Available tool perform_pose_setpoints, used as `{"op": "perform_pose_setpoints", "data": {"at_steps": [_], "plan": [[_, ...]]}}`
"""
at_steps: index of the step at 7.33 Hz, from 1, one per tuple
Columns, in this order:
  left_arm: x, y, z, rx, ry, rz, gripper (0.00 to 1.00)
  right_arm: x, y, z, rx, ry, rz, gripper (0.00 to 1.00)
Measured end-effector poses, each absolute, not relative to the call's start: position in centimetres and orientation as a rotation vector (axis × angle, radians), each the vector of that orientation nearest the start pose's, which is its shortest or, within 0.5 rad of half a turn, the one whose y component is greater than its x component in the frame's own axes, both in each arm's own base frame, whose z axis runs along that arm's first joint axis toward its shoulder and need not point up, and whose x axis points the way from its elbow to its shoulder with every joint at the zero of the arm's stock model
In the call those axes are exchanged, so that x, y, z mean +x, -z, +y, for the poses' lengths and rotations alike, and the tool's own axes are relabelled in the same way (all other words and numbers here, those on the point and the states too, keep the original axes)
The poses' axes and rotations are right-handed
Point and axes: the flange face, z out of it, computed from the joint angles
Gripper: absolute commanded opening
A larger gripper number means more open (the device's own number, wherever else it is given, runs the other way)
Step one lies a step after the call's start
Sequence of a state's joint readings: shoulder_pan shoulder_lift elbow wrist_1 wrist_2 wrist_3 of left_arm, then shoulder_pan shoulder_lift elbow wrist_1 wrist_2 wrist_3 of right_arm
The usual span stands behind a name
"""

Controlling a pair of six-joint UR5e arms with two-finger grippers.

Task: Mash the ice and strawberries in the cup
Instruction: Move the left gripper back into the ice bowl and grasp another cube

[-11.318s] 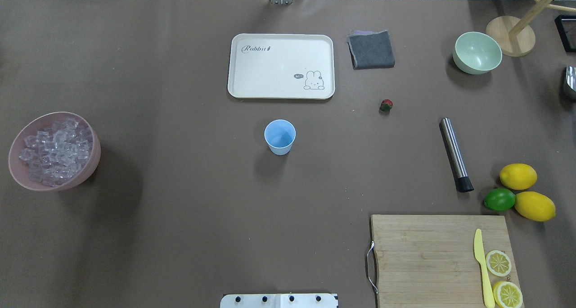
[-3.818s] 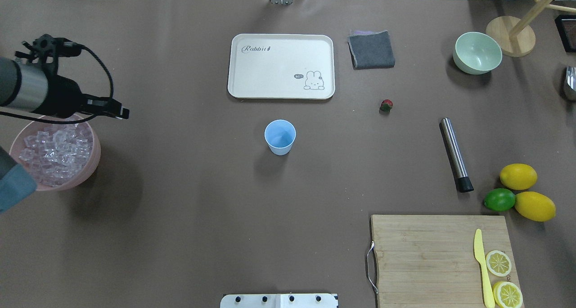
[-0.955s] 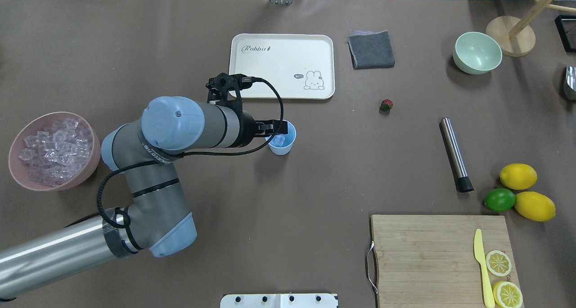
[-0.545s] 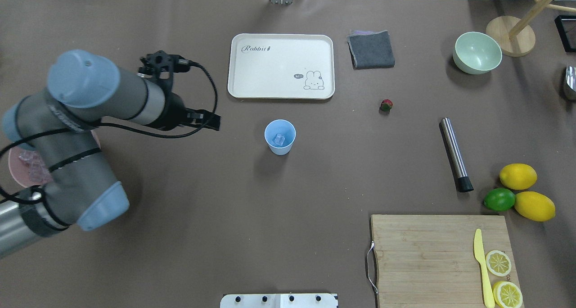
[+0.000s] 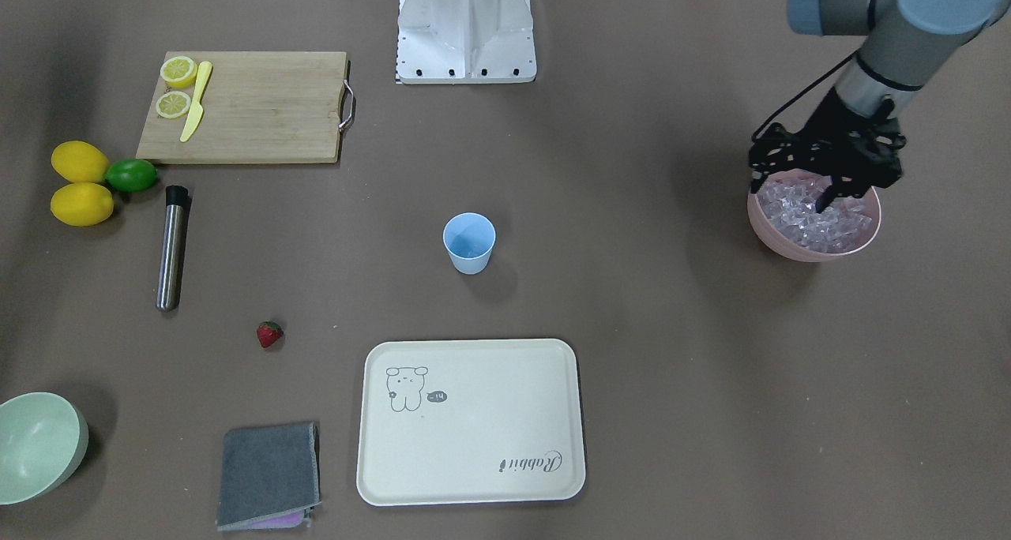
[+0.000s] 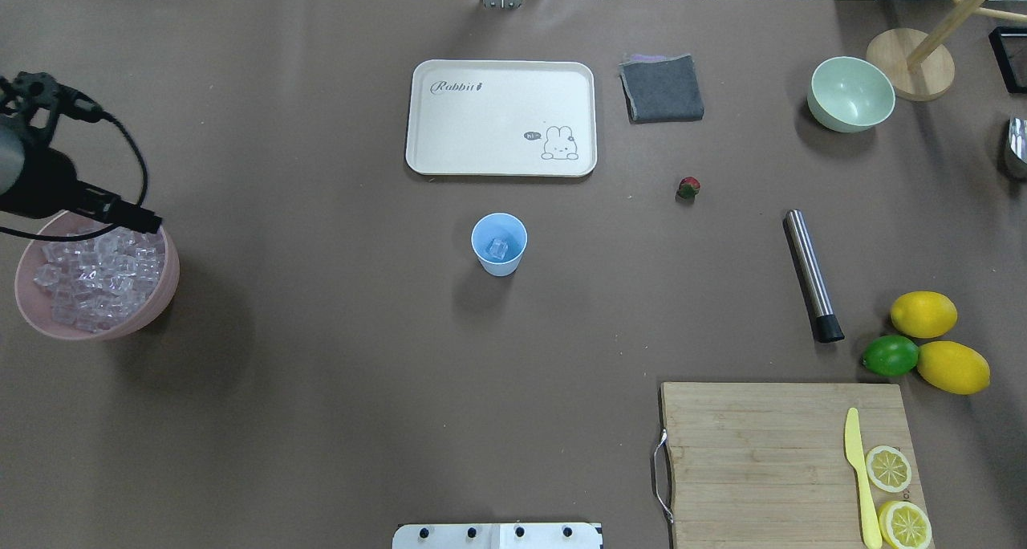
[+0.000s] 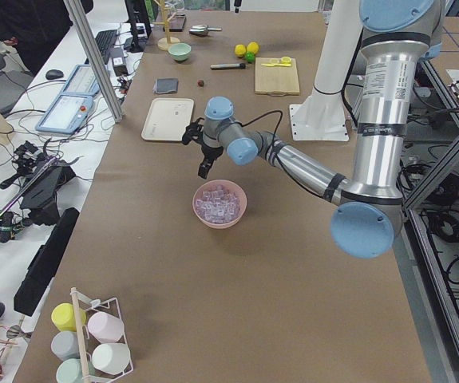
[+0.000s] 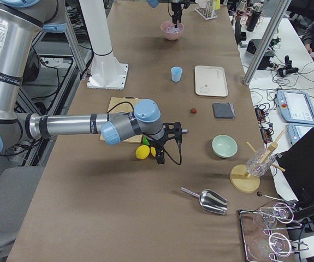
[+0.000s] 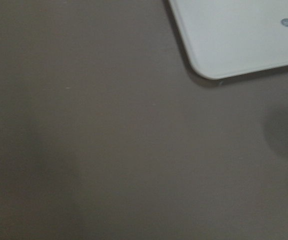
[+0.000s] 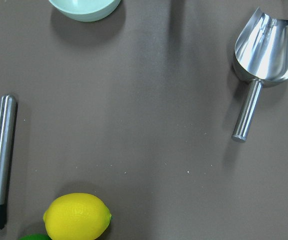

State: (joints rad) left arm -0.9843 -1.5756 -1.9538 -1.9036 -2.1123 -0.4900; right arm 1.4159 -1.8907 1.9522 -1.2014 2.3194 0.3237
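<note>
The pale blue cup (image 6: 499, 244) stands mid-table with one clear ice cube (image 6: 498, 249) inside it. More ice (image 6: 92, 280) fills the pink bowl (image 6: 164, 288) at the table's left end. My left gripper (image 6: 148, 222) hangs just over that bowl's far rim; in the front-facing view its fingers (image 5: 823, 199) look open and point down at the ice (image 5: 821, 223). The strawberry (image 6: 688, 186) lies on the table to the right of the cup. My right gripper (image 8: 160, 157) shows only in the right side view, above the lemons; it is open.
A steel muddler (image 6: 812, 274) lies right of the strawberry. A cream tray (image 6: 501, 117), a grey cloth (image 6: 662, 88) and a pale green bowl (image 6: 850, 93) line the far side. Two lemons (image 6: 924, 314), a lime (image 6: 891, 355) and a cutting board (image 6: 782, 461) sit front right. A metal scoop (image 10: 264, 55) lies further right.
My left arm has swung left from the cup back to the pink ice bowl. The ice cube it left in the cup stays there.
</note>
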Motion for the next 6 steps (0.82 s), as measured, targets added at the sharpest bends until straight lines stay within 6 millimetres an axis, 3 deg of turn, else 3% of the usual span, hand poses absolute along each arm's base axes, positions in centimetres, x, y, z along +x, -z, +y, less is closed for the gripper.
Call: {"op": "perform_pose_setpoints", "data": {"at_steps": [1, 2, 3, 4, 6], "plan": [[18.4, -46.9, -45.3, 0.328, -0.311, 0.764, 0.97, 0.6, -56.7, -38.4, 0.224, 0.003, -0.812, 1.0], [17.7, -49.1, -45.3, 0.311, -0.309, 0.744, 0.92, 0.6, -56.6, -38.4, 0.225, 0.003, -0.812, 1.0], [18.3, -50.8, -45.4, 0.308, -0.287, 0.755, 0.88, 0.6, -56.6, -38.4, 0.225, 0.003, -0.812, 1.0], [19.6, -51.9, -45.2, 0.313, -0.264, 0.785, 0.77, 0.6, -56.6, -38.4, 0.225, 0.003, -0.812, 1.0], [21.8, -52.6, -44.6, 0.308, -0.25, 0.824, 0.64, 0.6, -56.6, -38.5, 0.226, 0.003, -0.812, 1.0]]}}
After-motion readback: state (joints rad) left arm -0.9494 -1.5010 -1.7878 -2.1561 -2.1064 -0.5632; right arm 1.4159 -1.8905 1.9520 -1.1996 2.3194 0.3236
